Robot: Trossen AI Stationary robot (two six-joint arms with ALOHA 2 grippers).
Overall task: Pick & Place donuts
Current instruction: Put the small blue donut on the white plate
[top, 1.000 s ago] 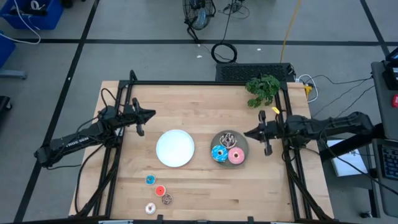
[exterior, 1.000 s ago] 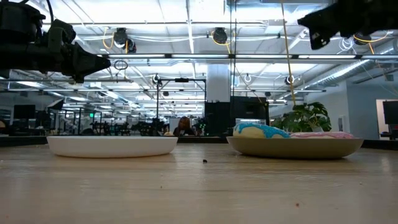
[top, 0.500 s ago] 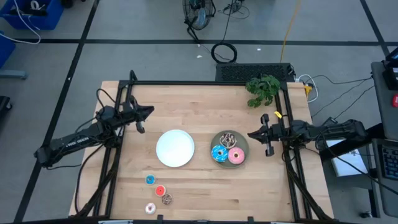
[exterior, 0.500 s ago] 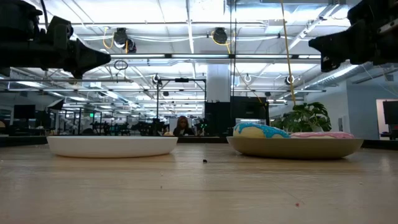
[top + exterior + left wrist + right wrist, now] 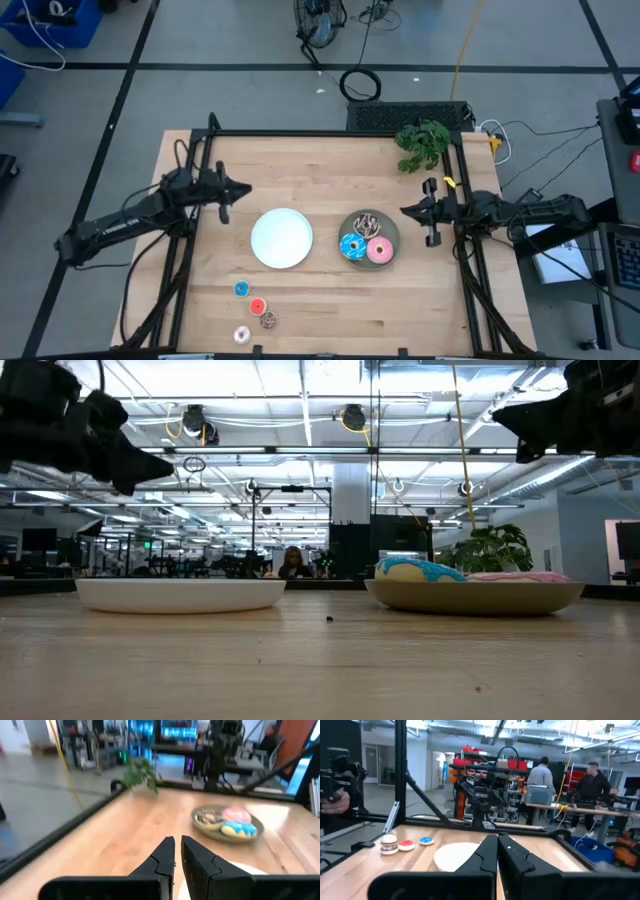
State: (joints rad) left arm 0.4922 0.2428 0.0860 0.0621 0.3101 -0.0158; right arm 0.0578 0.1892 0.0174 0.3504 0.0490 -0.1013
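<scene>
Both jaws clenched empty above the counter; three large donuts (image 5: 366, 246) lay on the grey plate (image 5: 392, 232) just beside the right jaws (image 5: 405, 211), nearer than the left jaws (image 5: 246, 189)

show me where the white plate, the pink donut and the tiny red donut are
white plate (image 5: 281, 238), high view, bare middle of the dish.
pink donut (image 5: 379, 250), high view, its frosted ring.
tiny red donut (image 5: 257, 307), high view, its ring.
</scene>
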